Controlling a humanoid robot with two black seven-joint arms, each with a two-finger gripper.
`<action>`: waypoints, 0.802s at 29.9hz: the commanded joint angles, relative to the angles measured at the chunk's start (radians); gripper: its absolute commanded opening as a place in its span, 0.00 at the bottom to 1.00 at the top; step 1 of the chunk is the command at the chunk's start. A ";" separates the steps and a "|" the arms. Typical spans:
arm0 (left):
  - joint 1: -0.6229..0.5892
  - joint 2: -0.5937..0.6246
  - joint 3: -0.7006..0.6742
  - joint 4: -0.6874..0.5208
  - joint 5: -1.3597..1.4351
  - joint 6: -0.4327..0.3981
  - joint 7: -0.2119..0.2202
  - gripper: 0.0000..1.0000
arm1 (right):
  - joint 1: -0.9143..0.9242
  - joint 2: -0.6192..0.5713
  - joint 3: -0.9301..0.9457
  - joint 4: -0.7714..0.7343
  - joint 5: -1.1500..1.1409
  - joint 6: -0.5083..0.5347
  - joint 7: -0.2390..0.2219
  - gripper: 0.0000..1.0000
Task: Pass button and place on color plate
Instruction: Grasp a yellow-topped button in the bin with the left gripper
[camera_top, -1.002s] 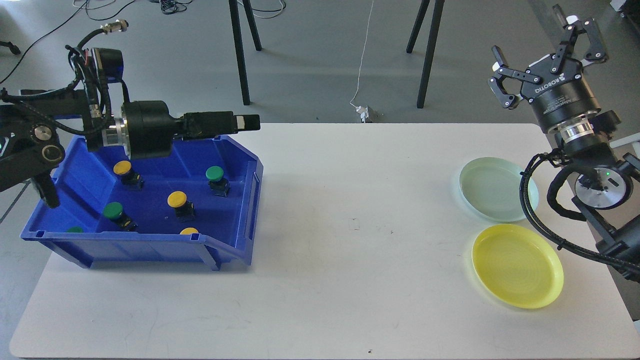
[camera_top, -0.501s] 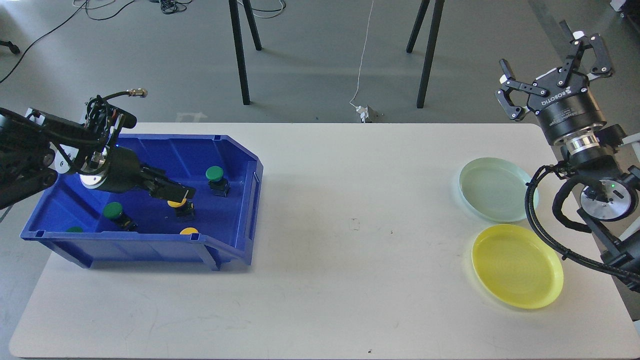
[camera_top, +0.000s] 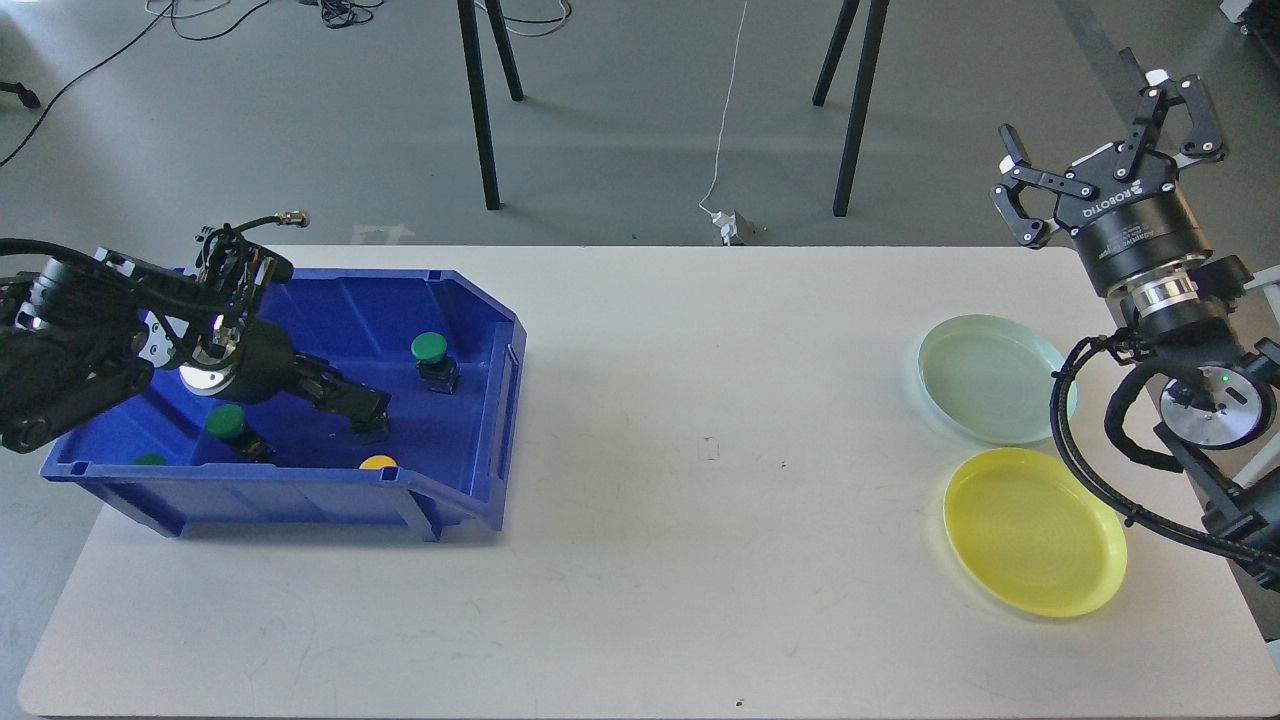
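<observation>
A blue bin (camera_top: 300, 495) at the table's left holds several push buttons with black bases: a green one (camera_top: 429, 347) at the back right, a green one (camera_top: 226, 420) at the left, a yellow one (camera_top: 378, 462) by the front wall. My left gripper (camera_top: 362, 408) reaches down into the bin's middle and covers a yellow button; only that button's black base (camera_top: 373, 431) shows. I cannot tell whether the fingers grip it. My right gripper (camera_top: 1105, 125) is open and empty, raised beyond the table's far right corner. A pale green plate (camera_top: 985, 375) and a yellow plate (camera_top: 1035, 530) lie at the right.
Another green cap (camera_top: 150, 460) peeks over the bin's front left rim. My right arm's cables (camera_top: 1075, 450) hang over the right edges of both plates. Stand legs (camera_top: 480, 100) are on the floor behind the white table (camera_top: 700, 450).
My left gripper swung from level above the bin's back rim down into the bin, onto the middle yellow button, whose cap is now hidden. The right gripper shifted slightly right.
</observation>
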 joint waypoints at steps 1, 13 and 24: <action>0.016 -0.007 -0.001 0.023 0.000 0.001 0.000 0.98 | -0.007 -0.001 0.000 -0.002 0.000 0.001 0.000 1.00; 0.037 -0.064 -0.004 0.087 -0.002 0.004 0.000 0.95 | -0.019 -0.001 0.000 -0.002 0.000 0.003 0.002 1.00; 0.065 -0.099 -0.001 0.141 -0.002 0.029 0.000 0.60 | -0.039 -0.001 0.002 -0.002 0.000 0.003 0.002 1.00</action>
